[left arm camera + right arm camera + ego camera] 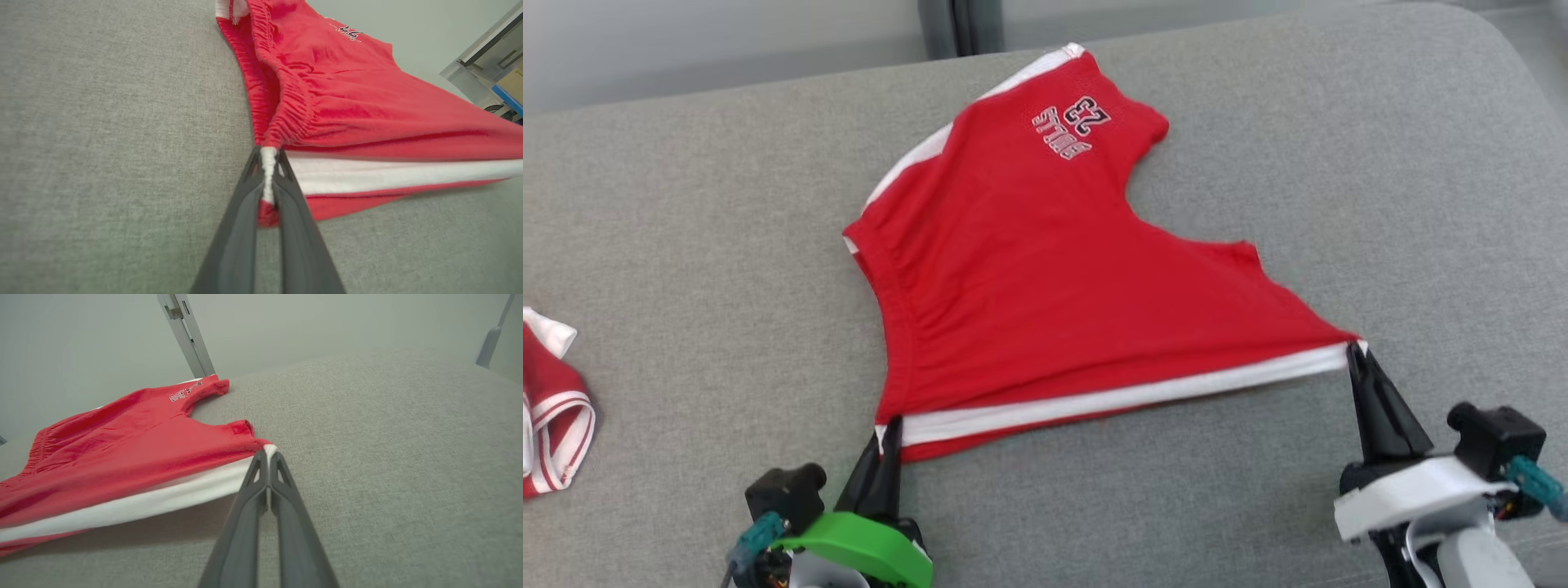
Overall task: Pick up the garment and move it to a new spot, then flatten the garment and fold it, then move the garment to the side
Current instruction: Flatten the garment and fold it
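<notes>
The garment (1045, 278) is a pair of red shorts with a white side stripe and a "23" print, spread on the grey cushion (686, 245). Its near edge is lifted and pulled taut between both grippers. My left gripper (890, 425) is shut on the waistband corner, where white and red cloth (268, 179) is pinched between the fingers. My right gripper (1356, 349) is shut on the leg-hem corner of the garment (163, 457), with the white stripe's tip (269, 449) at its fingertips. The far leg with the print lies flat on the cushion.
A second red-and-white garment (551, 408) lies bunched at the cushion's left edge. The cushion's rounded back edge runs along the top, with a pale wall and a dark post (960, 24) behind. Bare grey fabric lies left and right of the shorts.
</notes>
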Robot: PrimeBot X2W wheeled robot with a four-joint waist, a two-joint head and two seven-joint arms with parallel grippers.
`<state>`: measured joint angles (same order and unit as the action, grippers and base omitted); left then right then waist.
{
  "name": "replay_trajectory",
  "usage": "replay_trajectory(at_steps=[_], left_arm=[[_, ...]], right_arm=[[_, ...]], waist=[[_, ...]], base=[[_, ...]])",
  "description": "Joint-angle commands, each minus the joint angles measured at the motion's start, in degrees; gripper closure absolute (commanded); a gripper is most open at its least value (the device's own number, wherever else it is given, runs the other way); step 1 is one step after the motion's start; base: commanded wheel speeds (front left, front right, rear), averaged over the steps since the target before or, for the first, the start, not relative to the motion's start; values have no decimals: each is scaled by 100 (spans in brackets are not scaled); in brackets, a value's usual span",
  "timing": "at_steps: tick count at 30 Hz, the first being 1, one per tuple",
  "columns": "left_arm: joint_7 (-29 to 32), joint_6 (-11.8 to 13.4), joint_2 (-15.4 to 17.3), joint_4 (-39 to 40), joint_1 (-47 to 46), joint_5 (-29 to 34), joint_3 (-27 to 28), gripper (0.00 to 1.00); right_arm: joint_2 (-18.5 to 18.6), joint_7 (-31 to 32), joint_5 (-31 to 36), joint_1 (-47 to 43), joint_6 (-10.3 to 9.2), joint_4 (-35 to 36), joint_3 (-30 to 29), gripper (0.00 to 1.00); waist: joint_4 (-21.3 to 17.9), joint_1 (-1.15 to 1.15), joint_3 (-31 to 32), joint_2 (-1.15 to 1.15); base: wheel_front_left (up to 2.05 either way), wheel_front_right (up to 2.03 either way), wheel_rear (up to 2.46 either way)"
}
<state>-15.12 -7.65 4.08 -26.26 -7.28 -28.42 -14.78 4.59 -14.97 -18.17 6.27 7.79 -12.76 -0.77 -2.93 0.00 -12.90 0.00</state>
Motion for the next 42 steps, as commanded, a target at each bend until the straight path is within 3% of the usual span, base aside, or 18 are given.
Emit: replay_trajectory(at_steps=[1, 7, 13, 21, 27, 33, 42], left_arm=[[-3, 37, 46, 57, 196, 44, 31, 100], [-4, 36, 128, 545, 673, 139, -80, 100], [-4, 35, 125, 1068, 633, 202, -191, 100], [-3, 30, 100, 1436, -370, 95, -507, 100], [-4, 29, 80, 1330, -1269, -59, -577, 100], [-3, 29, 60, 1203, -1928, -51, -431, 100], [-3, 29, -12, 943, -2520, -102, -403, 100]], right_arm=[[51, -31, -49, -243, -55, 80, -120, 100], [24, -32, -118, -884, -55, 451, -314, 100], [99, -31, -39, -582, -48, 660, -267, 100], [294, -28, 324, 1034, -35, 257, -70, 100], [471, -22, 661, 2598, -35, -476, 43, 100], [649, -3, 1183, 4030, -35, -1378, 554, 100], [478, -12, 1746, 5440, -35, -2624, 737, 100]], waist=[[98, 0, 287, 0], [163, 0, 491, 0], [297, 0, 353, 0], [621, 0, -338, 0], [864, 0, -966, 0], [964, 0, -1500, 0], [1104, 0, -2001, 0]], base=[[0, 0, 0], [0, 0, 0], [0, 0, 0], [0, 0, 0], [0, 0, 0], [0, 0, 0], [0, 0, 0]])
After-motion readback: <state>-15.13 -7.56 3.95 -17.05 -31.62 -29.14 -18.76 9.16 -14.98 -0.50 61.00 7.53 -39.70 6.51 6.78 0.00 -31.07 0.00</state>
